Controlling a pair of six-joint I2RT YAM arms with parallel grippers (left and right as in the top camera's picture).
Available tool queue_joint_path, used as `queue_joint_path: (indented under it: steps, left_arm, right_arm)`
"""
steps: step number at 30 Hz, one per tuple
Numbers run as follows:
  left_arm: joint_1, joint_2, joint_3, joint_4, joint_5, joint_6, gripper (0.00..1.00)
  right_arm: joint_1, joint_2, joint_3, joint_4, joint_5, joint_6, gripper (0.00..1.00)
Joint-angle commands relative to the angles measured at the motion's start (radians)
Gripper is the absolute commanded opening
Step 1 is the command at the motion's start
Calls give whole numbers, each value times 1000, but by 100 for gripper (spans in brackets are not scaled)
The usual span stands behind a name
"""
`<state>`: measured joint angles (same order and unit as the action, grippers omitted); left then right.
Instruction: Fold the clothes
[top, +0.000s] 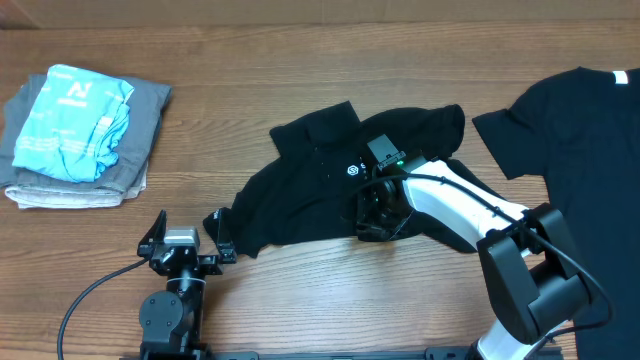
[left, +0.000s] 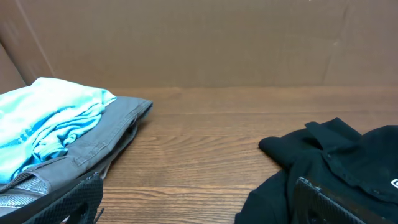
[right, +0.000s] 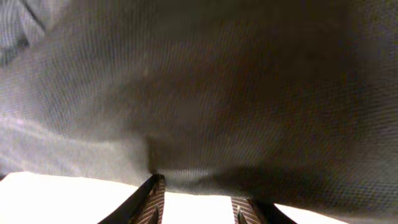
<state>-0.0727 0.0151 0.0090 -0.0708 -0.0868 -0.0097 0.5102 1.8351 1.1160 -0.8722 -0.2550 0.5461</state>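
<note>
Clothes lie in three places on the wooden table (top: 300, 300). At 10 o'clock sits one folded stack (top: 60, 190): a light-blue garment (top: 75, 120) on a gray garment (top: 148, 108). At 7 o'clock the left gripper (top: 185, 232) rests with jaws spread wide and empty. The crumpled black T-shirt (top: 300, 170) starts just beside it, toward 2 o'clock, and fills the centre, its long axis running 8 to 2 o'clock. The right gripper (top: 375, 210) presses on the shirt's lower middle, so this arm is nearer. Its fingers (right: 152, 199) look parted, but I cannot tell whether cloth is pinched. A second black T-shirt (top: 585, 130) lies flat at 3 o'clock, making two.
</note>
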Motion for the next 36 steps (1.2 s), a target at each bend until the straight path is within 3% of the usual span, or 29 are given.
queue_joint_path:
  steps: [1,14,27,36]
  left_arm:
    - [-8,-10,-4,2,2,-16,100]
    - [-8,-10,-4,2,2,-16,100]
    - [-8,-10,-4,2,2,-16,100]
    - [-8,-10,-4,2,2,-16,100]
  right_arm:
    - [-2,-21,-5,17,37,35,38]
    - [-2,-21,-4,20,37,34,4]
    - [-22,-21,38,93,17,33,4]
    - [-48,-21,159,5,-8,4,4]
